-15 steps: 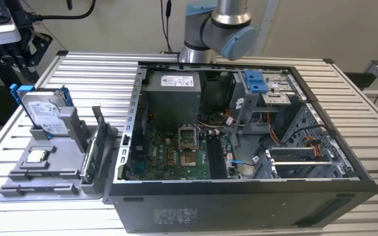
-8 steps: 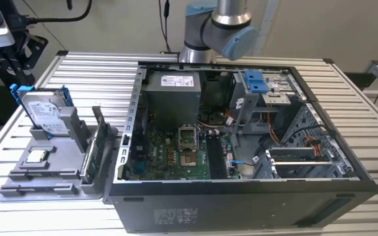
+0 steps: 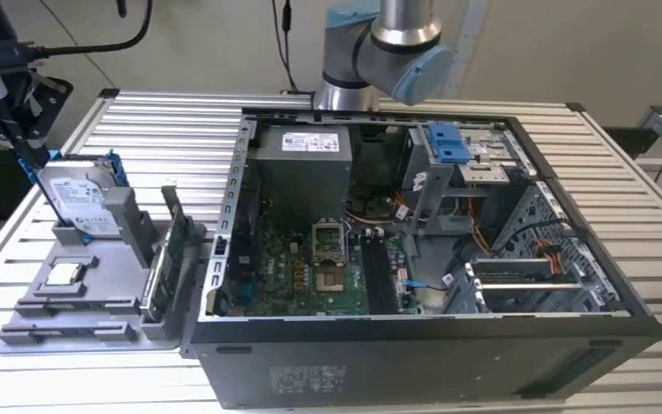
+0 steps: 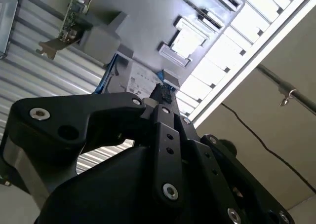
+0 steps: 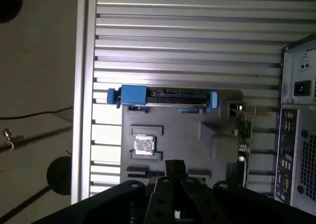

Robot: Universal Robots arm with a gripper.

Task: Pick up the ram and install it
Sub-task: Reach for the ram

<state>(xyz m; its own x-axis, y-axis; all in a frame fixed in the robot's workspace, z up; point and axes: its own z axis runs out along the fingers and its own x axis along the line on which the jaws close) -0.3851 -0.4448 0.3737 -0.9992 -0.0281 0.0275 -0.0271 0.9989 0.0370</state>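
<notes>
First wrist view: fingers [image 5: 174,168] pressed together near the ram [image 5: 143,170], likely light, stiff, fragile; grip its long edges.

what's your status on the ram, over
Gripper shut, empty, above the parts tray. Ram on edge in the tray, beside the computer case, untouched. Taller circuit card stands right next to it.

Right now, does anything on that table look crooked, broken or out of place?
Nothing stands out. The computer case lies open on the slatted table; the hard drive stands upright in the grey holder tray beside it, and the square chip sits flat in its recess. Nothing looks tipped or damaged.
</notes>
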